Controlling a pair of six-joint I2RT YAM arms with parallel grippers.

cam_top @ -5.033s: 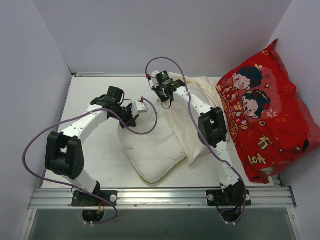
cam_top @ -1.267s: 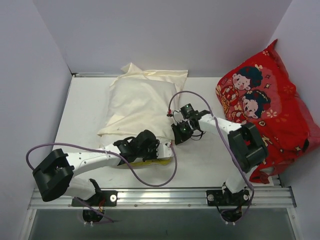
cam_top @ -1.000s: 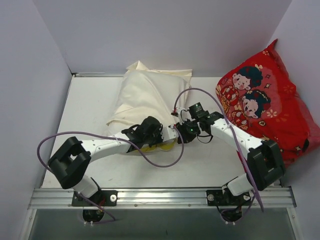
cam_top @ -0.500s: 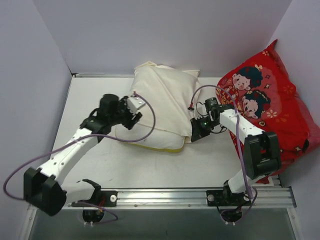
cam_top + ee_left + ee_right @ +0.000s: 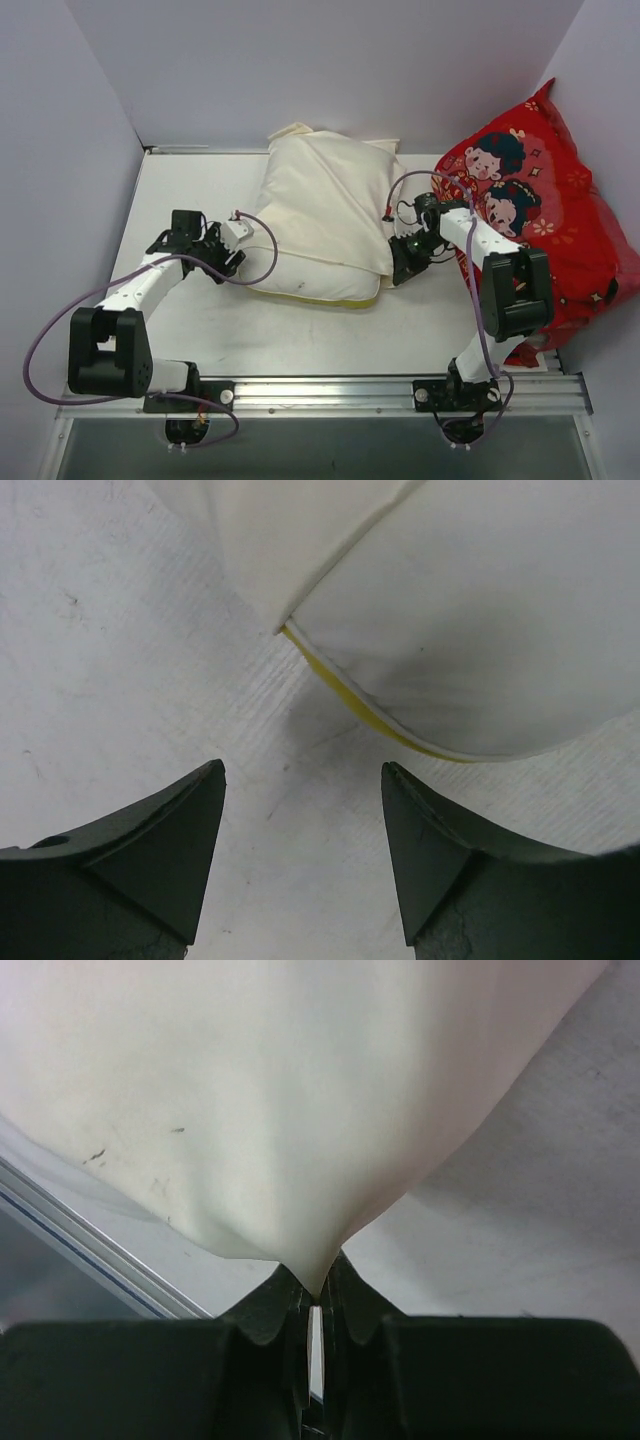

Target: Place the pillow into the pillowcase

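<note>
While the large soft white rectangular pillow with the yellow piped seam (image 5: 320, 285) sits mostly inside the cream, slightly shiny fabric pillowcase (image 5: 325, 200) at the far middle of the white desk (image 5: 200, 330), we see a strip of its near edge showing past the opening. The job looks close to done, but not finished.

Our right jaws are closed on a thin pinch of pillowcase cloth at the near right corner. Our left jaws stand open and hold nothing, low over the desk just beside the near left corner, where the wrist view shows the case's hem lying next to the bare yellow-seamed corner of the pillow.

We judge several risks from here. With only one corner held, a pull from the right could drag the whole bundle sideways instead of drawing the case over the pillow. The pinch is small and the cloth is smooth, so it may slip free under load. When the left jaws close again, they could catch the pillow's seam together with the hem, locking the two so the case cannot slide. The right arm (image 5: 470, 235) also works close to the red cushion printed with cartoon children (image 5: 530, 230), and a wide swing might knock it.
</note>
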